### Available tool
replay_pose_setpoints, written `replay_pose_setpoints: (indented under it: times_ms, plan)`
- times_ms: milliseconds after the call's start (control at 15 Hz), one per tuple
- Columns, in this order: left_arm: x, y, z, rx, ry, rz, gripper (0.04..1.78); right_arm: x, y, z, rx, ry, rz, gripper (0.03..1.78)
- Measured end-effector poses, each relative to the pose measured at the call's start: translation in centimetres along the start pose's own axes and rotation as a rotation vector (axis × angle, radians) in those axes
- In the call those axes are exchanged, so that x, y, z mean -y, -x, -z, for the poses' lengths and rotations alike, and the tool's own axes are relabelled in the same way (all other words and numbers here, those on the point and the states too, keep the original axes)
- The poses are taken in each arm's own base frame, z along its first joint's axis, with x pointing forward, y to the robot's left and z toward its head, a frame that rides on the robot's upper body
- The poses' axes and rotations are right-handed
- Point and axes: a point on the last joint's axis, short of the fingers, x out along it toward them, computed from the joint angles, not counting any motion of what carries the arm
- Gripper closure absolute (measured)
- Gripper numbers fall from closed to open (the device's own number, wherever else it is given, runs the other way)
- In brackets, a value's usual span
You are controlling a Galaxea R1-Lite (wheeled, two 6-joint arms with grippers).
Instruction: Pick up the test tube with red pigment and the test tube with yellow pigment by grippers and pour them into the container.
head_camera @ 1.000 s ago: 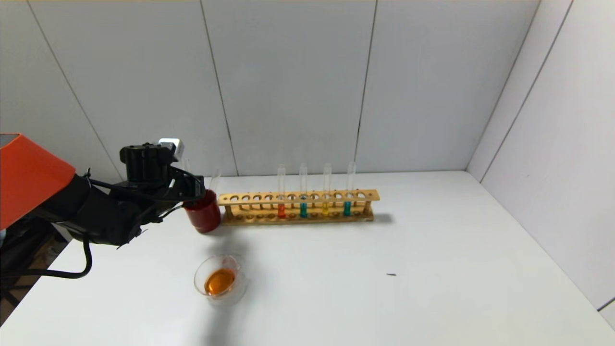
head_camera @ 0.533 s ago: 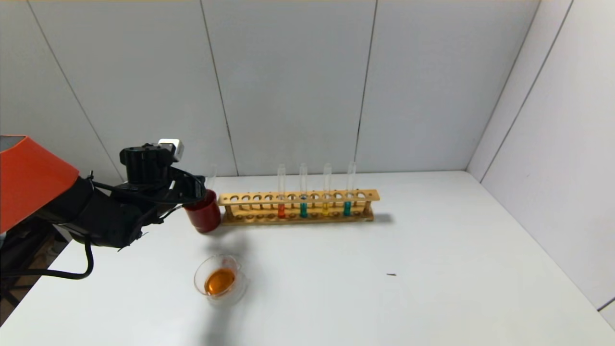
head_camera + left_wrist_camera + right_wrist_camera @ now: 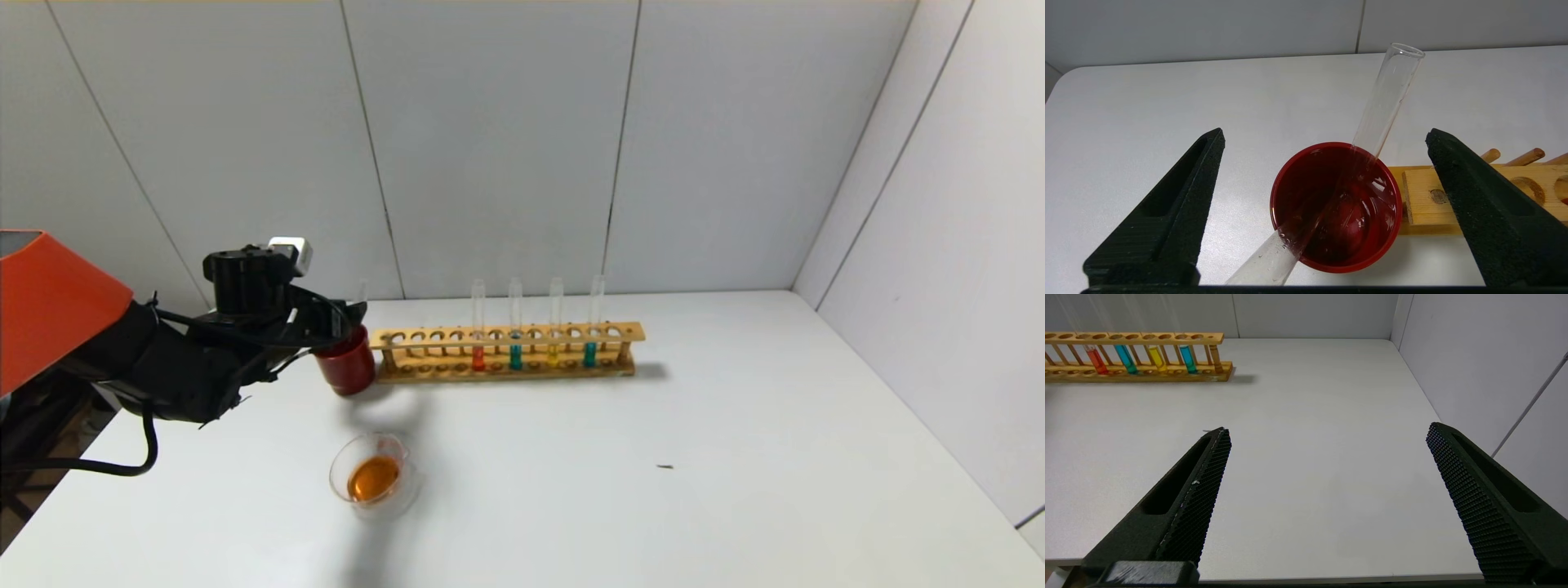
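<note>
My left gripper is open above the dark red cup, its fingers wide either side of the cup in the left wrist view. Two empty clear tubes lean in the cup: one slants away, one slants toward the camera. The container holds orange liquid at the front left. A test tube with red pigment and one with yellow pigment stand in the wooden rack. My right gripper is open and empty over bare table, out of the head view.
Two teal-liquid tubes also stand in the rack. The rack's end touches the red cup. White walls close the back and right. A small dark speck lies on the table.
My left gripper's fingers have spread apart over the red cup. The empty tube it held now leans free in the cup. The arm has barely moved.
</note>
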Motion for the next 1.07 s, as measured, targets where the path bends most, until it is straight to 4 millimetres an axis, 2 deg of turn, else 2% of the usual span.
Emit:
replay_pose_setpoints:
  times_ms: [133, 333, 467, 600, 733, 800, 933, 1067]
  plan:
    - [0.0, 0.2, -0.4, 0.012, -0.001, 0.001, 0.07, 0.0, 0.0, 0.0, 0.0, 0.0, 0.0, 0.06]
    - [0.1, 1.2, -2.3, 0.054, -0.02, 0.005, 0.07, 0.0, 0.0, 0.0, 0.0, 0.0, 0.0, 0.06]
    - [0.0, 2.8, -4.4, 0.087, -0.054, 0.006, 0.07, 0.0, 0.0, 0.0, 0.0, 0.0, 0.0, 0.06]
    - [-0.1, 5.3, -6.7, 0.121, -0.074, 0.005, 0.07, 0.0, 0.0, 0.0, 0.0, 0.0, 0.0, 0.06]
    - [-0.2, 8.9, -9.2, 0.157, -0.089, 0.007, 0.07, 0.0, 0.0, 0.0, 0.0, 0.0, 0.0, 0.06]
    - [-0.4, 11.5, -10.4, 0.179, -0.094, 0.009, 0.07, 0.0, 0.0, 0.0, 0.0, 0.0, 0.0, 0.06]
    - [-0.6, 17.2, -12.1, 0.221, -0.1, 0.024, 0.07, 0.0, 0.0, 0.0, 0.0, 0.0, 0.0, 0.06]
    - [-1.3, 23.8, -12.4, 0.268, -0.106, 0.041, 0.07, 0.0, 0.0, 0.0, 0.0, 0.0, 0.0, 0.06]
